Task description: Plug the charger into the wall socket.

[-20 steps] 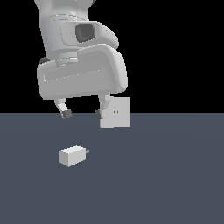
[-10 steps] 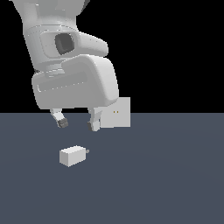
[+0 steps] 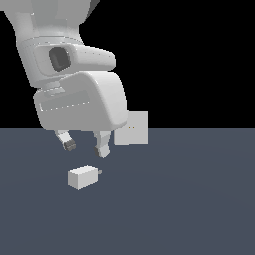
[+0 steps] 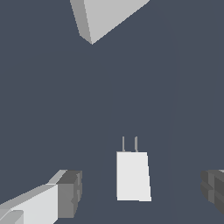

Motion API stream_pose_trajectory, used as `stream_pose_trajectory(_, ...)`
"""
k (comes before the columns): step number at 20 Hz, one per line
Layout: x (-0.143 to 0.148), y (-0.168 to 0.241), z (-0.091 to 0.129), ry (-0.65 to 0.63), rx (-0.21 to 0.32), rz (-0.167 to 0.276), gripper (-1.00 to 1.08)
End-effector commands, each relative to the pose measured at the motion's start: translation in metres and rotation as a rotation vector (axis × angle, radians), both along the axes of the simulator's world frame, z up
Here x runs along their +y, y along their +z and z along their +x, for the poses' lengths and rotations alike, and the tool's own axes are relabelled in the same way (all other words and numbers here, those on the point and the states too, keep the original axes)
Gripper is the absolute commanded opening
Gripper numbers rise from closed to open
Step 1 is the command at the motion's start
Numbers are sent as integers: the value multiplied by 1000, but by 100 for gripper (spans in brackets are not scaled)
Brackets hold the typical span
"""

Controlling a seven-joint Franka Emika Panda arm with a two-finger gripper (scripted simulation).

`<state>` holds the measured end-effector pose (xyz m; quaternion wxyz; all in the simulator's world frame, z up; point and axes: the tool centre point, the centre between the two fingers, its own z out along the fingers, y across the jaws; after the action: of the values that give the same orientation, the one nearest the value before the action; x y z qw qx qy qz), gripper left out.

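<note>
Black void behind, flat slate-grey worktop (image 3: 199, 209) below; nothing else on it but the two task items. You have the charger (image 3: 82, 178) lying on its side in the lower left of the exterior frame, prongs pointing toward the exterior view's right, roughly toward the socket (image 3: 134, 128). The socket stands upright at mid-frame, its two orange holes facing the camera, well apart from the charger. That layout looks deliberate: the prongs need a clear turn before insertion.

Your end effector (image 3: 83, 147) hangs just above the charger, spread wide and empty. In the wrist view the charger (image 4: 132, 176) sits between the two fingertips (image 4: 69, 194), touching neither. Judgement: you are lined up to descend and grasp.
</note>
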<state>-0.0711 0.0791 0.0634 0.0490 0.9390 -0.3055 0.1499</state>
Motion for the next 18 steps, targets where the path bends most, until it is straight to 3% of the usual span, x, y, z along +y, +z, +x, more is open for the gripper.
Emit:
stream_pose_trajectory(1,0,-1,0,-7,-2,-1,100)
stream_pose_trajectory(18,0,-46,-1,-7,-1,1,100)
